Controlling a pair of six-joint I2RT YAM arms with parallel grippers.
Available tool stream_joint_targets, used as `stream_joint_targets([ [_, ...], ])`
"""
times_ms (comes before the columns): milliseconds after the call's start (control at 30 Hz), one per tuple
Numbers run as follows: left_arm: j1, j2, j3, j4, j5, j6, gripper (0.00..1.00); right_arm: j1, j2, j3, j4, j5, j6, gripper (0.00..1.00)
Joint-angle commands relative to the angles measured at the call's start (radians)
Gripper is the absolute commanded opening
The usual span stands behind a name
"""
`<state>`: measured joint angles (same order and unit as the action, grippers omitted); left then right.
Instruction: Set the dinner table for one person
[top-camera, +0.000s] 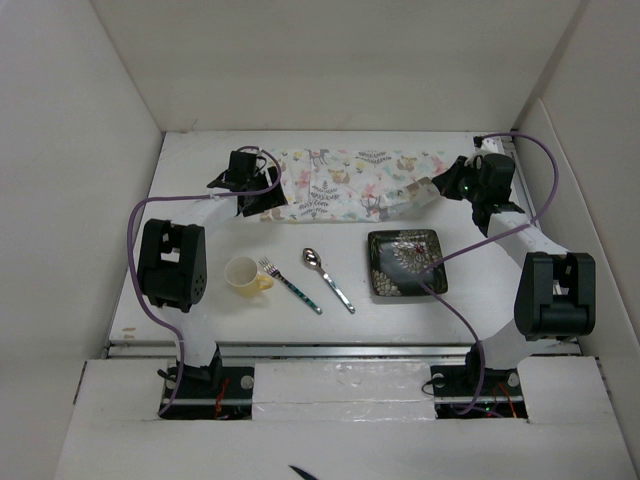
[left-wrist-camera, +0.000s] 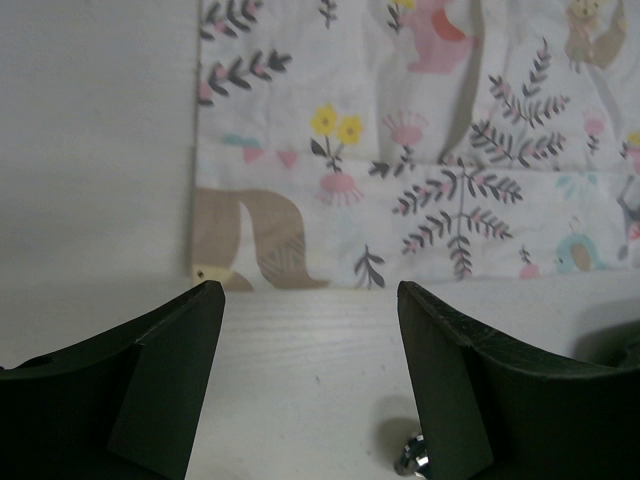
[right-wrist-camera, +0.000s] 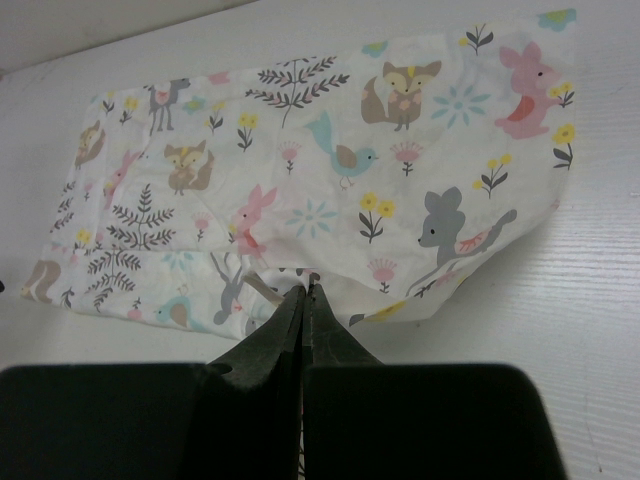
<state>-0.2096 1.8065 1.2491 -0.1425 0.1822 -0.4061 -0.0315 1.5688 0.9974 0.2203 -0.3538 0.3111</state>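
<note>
White dinner table (top-camera: 330, 325); placemat (top-camera: 350, 185) — pastel foxes, deer, flowers on white; black plate (top-camera: 405, 262), pale floral print; cream cup (top-camera: 245, 275).

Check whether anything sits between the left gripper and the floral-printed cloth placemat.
Nothing visible does. The open left gripper is already above the left end of the floral-printed cloth placemat. The black square plate, metal spoon, blue-handled fork and yellow cup lie nearer the arm bases, off that line.

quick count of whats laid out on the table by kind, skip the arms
placemat: 1
plate: 1
cup: 1
fork: 1
spoon: 1
total: 5
</note>
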Motion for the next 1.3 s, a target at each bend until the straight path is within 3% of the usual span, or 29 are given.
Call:
stream_joint_targets([
  [0,0.027,0.054,0.091,-0.003,-0.139,0.087,0.67,0.005,-0.010,0.000,0.063,0.009,-0.007,0.00],
  [133,0.027,0.100,0.137,-0.014,-0.154,0.101,0.55,0.005,-0.003,0.004,0.068,0.006,-0.006,0.00],
  [200,0.027,0.094,0.136,-0.003,-0.237,0.096,0.51,0.005,-0.003,0.006,0.068,0.006,-0.007,0.00],
  [300,0.041,0.115,0.121,0.000,-0.189,0.112,0.42,0.005,0.000,0.006,0.073,0.009,-0.004,0.00],
  [500,0.018,0.185,0.135,-0.040,-0.104,0.132,0.36,0.005,0.007,0.007,0.071,0.009,-0.006,0.00],
  [667,0.018,0.197,0.125,-0.066,-0.153,0.131,0.33,0.005,0.002,0.006,0.073,0.004,-0.004,0.00],
  [767,0.018,0.198,0.127,-0.063,-0.135,0.125,0.19,0.005,-0.003,0.003,0.074,0.007,-0.006,0.00],
  [800,0.018,0.191,0.127,-0.062,-0.138,0.122,0.06,0.005,-0.004,0.001,0.074,0.007,-0.006,0.00],
  [833,0.018,0.186,0.122,-0.057,-0.141,0.121,0.01,0.005,-0.006,0.000,0.074,0.009,-0.006,0.00],
  [1067,0.018,0.054,0.116,-0.022,-0.155,0.105,0.00,0.005,-0.059,-0.003,0.057,0.010,-0.007,0.00],
  [1133,0.018,-0.034,0.113,-0.005,-0.147,0.084,0.00,0.005,-0.093,-0.008,0.056,0.013,-0.006,0.00],
  [1167,0.027,-0.152,0.095,0.033,-0.104,0.052,0.00,0.015,-0.154,-0.008,0.038,0.018,-0.009,0.00],
  [1267,0.038,-0.258,0.090,0.067,-0.076,0.030,0.00,0.015,-0.223,0.001,0.011,0.026,-0.012,0.00],
])
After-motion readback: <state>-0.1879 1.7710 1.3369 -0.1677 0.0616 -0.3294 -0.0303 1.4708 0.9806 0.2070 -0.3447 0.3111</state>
